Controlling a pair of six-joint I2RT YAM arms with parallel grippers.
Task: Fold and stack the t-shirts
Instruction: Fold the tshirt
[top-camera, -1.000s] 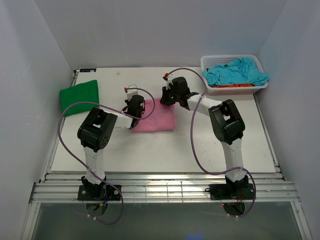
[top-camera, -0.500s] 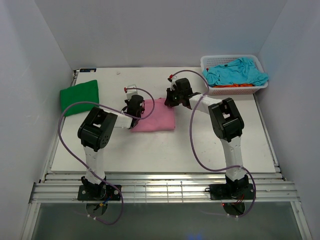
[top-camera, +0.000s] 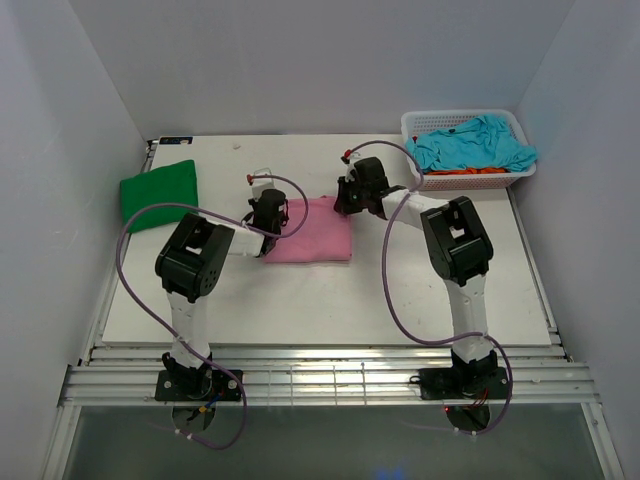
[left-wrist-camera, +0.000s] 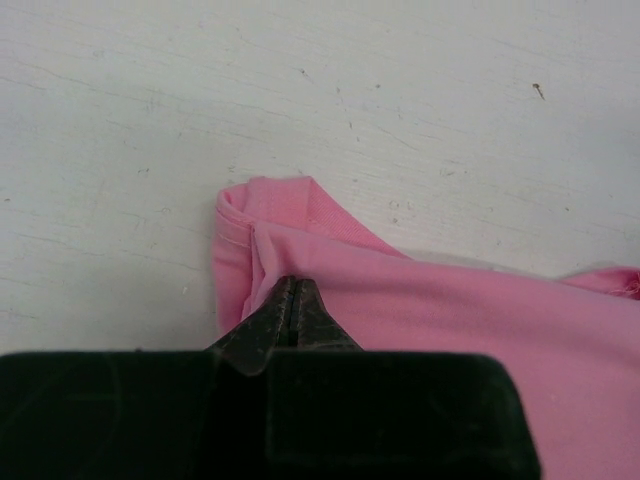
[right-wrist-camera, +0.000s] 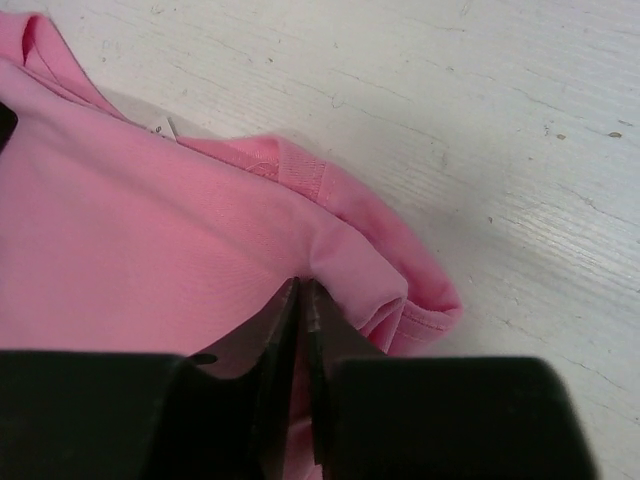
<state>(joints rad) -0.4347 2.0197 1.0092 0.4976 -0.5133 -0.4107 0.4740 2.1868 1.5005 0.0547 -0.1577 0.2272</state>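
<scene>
Pink t-shirt (top-camera: 312, 235) lay folded on table (top-camera: 420, 300) centre, long axis left-right. Left gripper (top-camera: 268, 213) pinched closed on its far-left corner, right gripper (top-camera: 350, 198) likewise on far-right corner; cloth ran toward the bases. Folded green t-shirt (top-camera: 158, 193) sat left, nearer left arm.

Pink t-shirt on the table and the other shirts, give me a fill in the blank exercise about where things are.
The left gripper and right gripper each have jaws ____ on the folded pink cloth t-shirt.
The folded bright green cloth t-shirt lies on the ____ arm's side of the white table.
In the white plastic mesh basket, the crumpled turquoise cloth t-shirt lies ____ the orange cloth t-shirt.
Missing words: shut; left; on top of.
</scene>
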